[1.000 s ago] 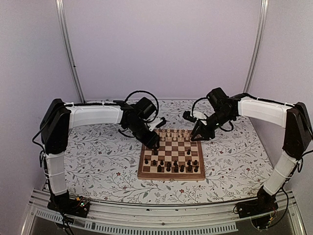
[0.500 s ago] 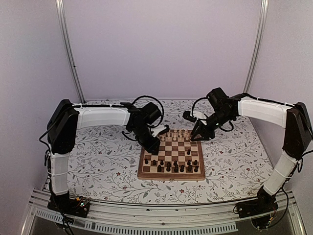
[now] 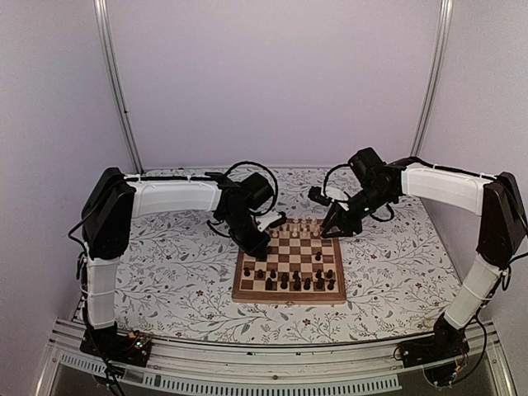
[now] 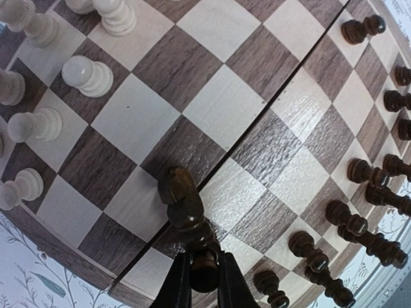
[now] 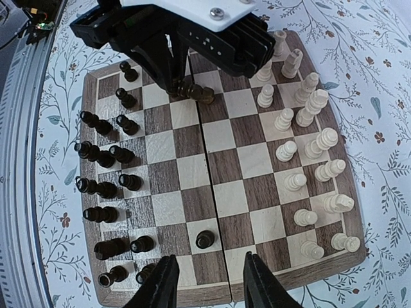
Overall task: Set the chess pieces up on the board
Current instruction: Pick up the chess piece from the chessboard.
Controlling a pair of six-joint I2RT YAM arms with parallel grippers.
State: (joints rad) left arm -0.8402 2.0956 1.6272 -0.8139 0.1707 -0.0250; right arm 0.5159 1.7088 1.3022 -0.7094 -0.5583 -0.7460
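I count one board (image 5: 192, 173). On the pale side I make it fifteen pale pieces (image 5: 324, 141), though a sixteenth may sit hidden under an arm. On the other side there are fifteen dark pieces (image 5: 128, 181) — tightly bunched, so roughly. There are two arms (image 3: 165, 196).

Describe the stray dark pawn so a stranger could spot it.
Start at the board. Its dark pieces crowd two rows along one edge. The pawn stands alone beside the centre seam, bare squares all round it.
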